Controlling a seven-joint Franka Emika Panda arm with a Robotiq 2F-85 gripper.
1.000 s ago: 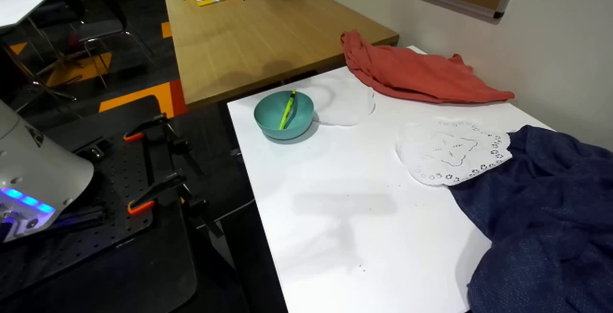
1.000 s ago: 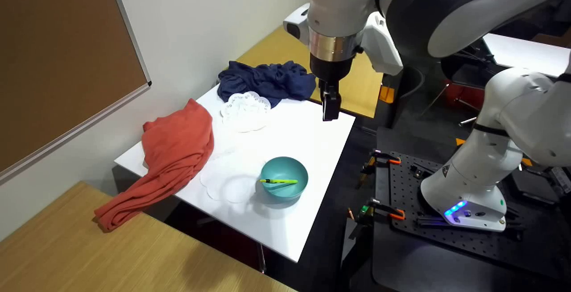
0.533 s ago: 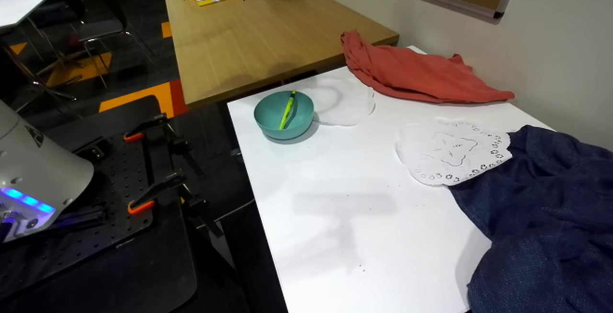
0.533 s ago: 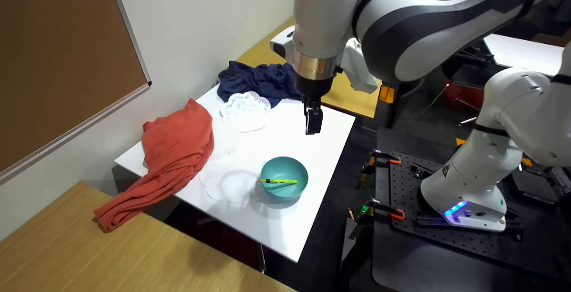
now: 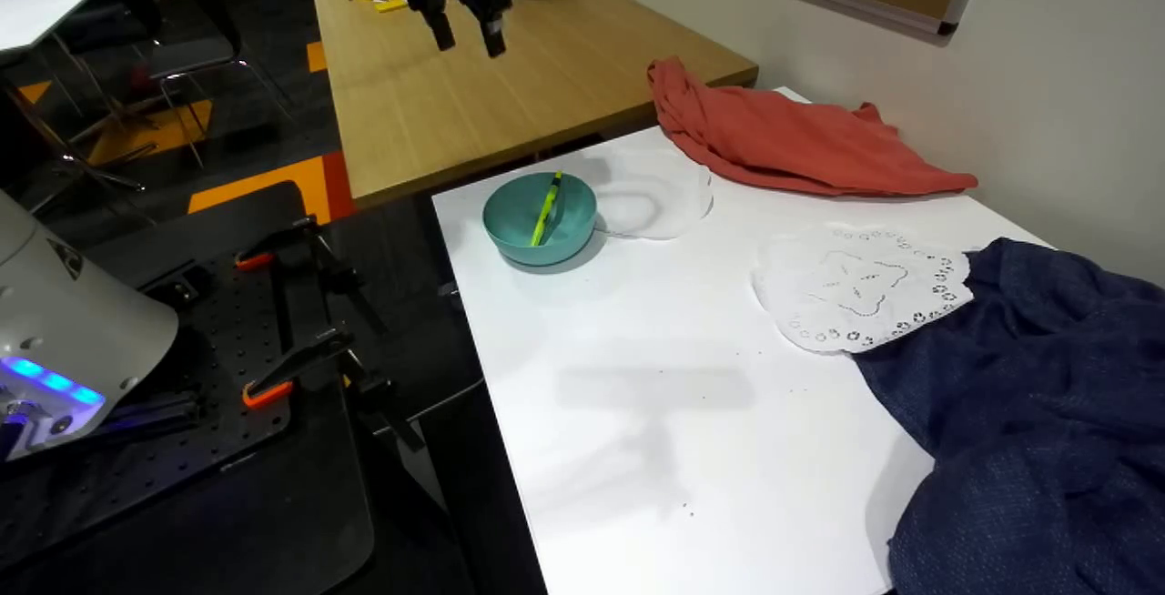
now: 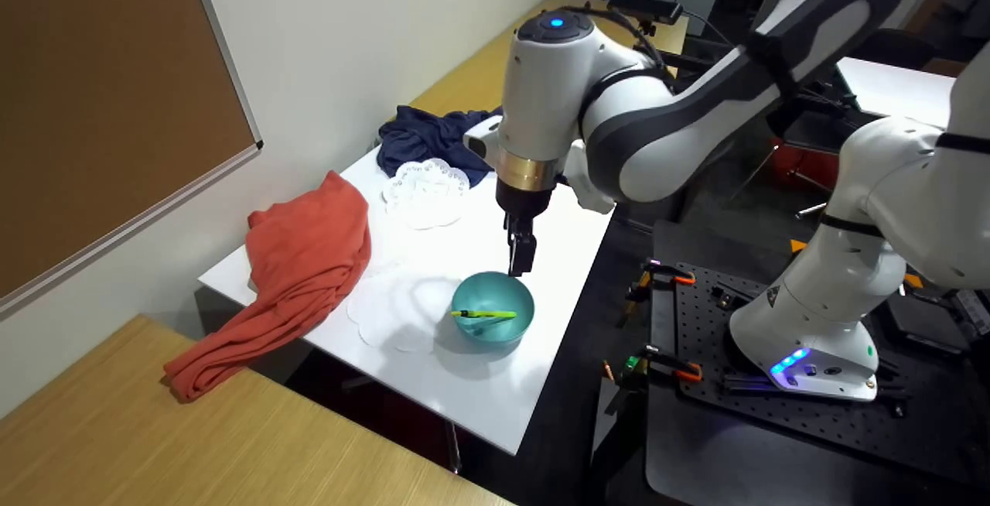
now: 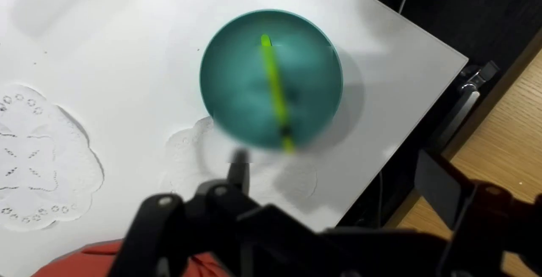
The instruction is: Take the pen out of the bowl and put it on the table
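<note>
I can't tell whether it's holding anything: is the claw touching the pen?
Apart. An exterior view shows clear space between the open gripper and the pen in the bowl.

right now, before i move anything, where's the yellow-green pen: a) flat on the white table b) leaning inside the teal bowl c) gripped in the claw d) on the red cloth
b: in both exterior views the pen leans inside the teal bowl, while the claw hangs open with nothing in it.
</note>
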